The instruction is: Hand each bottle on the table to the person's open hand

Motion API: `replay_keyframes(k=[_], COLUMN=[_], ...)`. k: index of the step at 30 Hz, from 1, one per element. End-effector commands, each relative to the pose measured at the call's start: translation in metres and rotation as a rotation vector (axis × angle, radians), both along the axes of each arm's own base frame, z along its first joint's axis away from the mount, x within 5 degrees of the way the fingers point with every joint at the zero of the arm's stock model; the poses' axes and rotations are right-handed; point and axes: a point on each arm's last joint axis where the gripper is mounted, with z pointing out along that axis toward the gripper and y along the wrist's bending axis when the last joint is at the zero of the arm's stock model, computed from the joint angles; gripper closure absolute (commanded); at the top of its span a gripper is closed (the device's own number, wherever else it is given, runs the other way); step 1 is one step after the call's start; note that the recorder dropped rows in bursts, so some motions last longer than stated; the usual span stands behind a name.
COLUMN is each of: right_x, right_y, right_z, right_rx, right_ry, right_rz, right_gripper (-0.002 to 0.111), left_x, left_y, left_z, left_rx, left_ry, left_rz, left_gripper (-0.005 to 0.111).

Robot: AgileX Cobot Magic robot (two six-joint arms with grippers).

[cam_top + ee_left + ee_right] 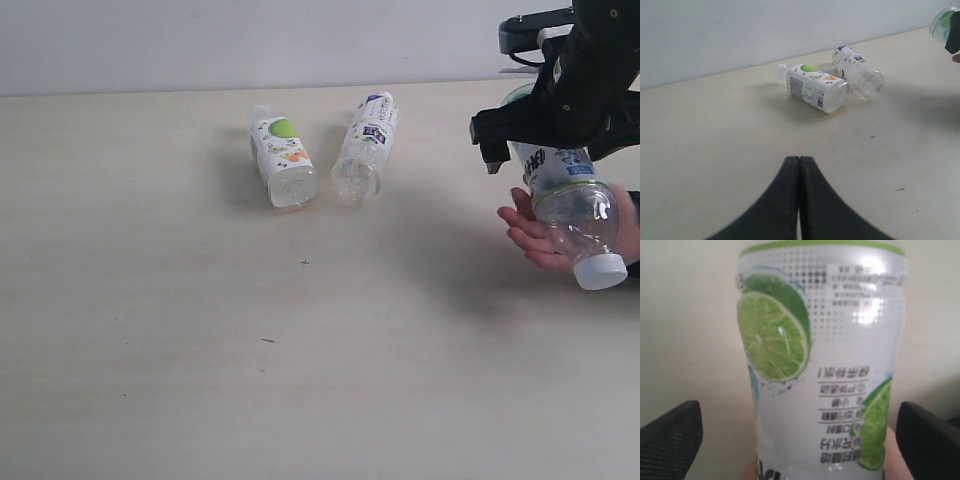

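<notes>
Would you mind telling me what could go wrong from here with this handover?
The clear plastic lime-labelled bottle lies tilted on the person's bare open hand, its white cap end overhanging the palm, so it might slide off. The black right end effector has open jaws flanking that bottle; pulling away crookedly may nudge it or the hand.

Bright even light, soft shadows, glare on blurred lime bottle (820, 370)
</notes>
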Motion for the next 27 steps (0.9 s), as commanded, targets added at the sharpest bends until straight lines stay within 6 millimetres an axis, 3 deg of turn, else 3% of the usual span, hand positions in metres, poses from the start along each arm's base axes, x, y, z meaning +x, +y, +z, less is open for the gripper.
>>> replay_keyframes(k=[1, 12, 21, 27], right_x=[0.001, -0.024, -0.067, -0.1], right_y=[-0.001, -0.011, -0.029, -0.032], right_z=[0.011, 0.077, 0.137, 0.157], right_rx=[0.008, 0.041, 0.055, 0.115], right_ry=[-0.041, -0.184, -0.28, -0.223], right_rz=[0.005, 0.027, 0.056, 0.139], right_gripper=[0.008, 0.008, 0.008, 0.008], left_x=[0.0, 0.0, 0.0, 0.0], left_y=[0.001, 0.001, 0.001, 0.001], left_z=[0.0, 0.0, 0.0, 0.0], left_rx=[-0.005, -0.005, -0.005, -0.005], left_ry=[-0.003, -0.003, -0.003, -0.003], left_rz=[0.006, 0.006, 0.006, 0.006], left_gripper=[0.107, 0.107, 0.107, 0.107])
